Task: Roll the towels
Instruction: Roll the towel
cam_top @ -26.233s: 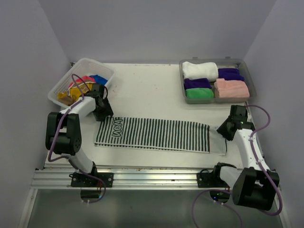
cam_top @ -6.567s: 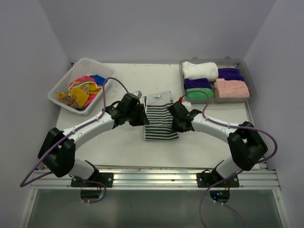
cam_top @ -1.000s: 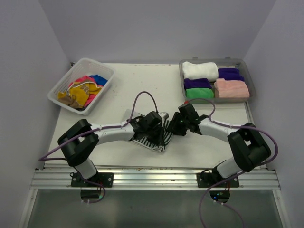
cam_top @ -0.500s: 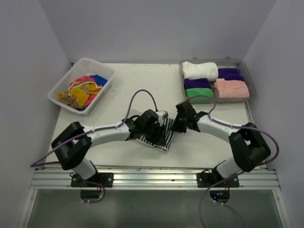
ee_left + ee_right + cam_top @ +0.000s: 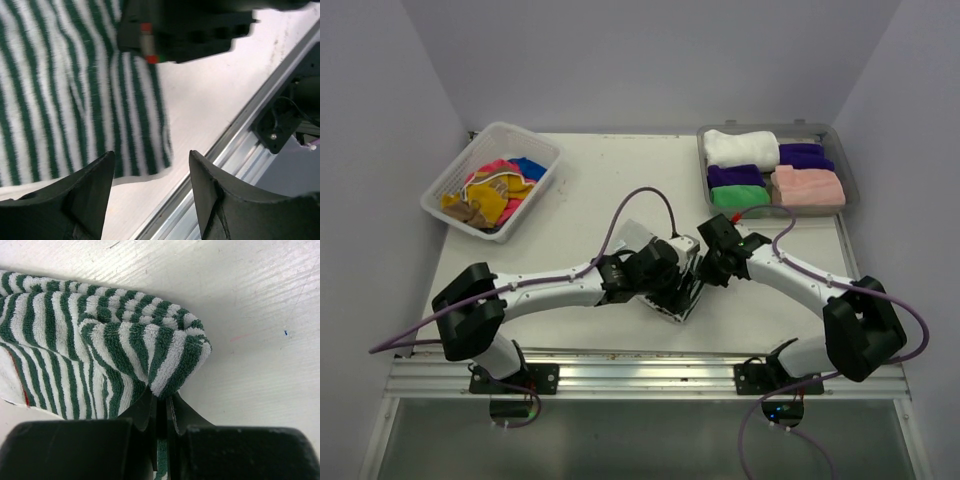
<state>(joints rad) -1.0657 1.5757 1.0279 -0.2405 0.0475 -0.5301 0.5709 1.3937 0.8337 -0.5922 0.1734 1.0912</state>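
The striped towel (image 5: pixel 682 302) lies bunched at the table's near middle, mostly hidden under both grippers. In the right wrist view the striped towel (image 5: pixel 100 350) is folded over, and my right gripper (image 5: pixel 161 401) is shut on the end of its rolled fold. My right gripper (image 5: pixel 708 272) sits at the towel's right side. My left gripper (image 5: pixel 150 156) is open and empty, hovering over the near edge of the striped towel (image 5: pixel 60 100). In the top view my left gripper (image 5: pixel 668 284) is just left of the right one.
A white lattice basket (image 5: pixel 442 187) at the back left holds loose pink, yellow and blue towels (image 5: pixel 498 188). A grey tray (image 5: pixel 851 176) at the back right holds rolled white, purple, green and pink towels (image 5: pixel 775 172). The metal rail (image 5: pixel 240 135) runs along the table's near edge.
My left gripper has shifted right. The towel looks smaller and more bunched than a second ago.
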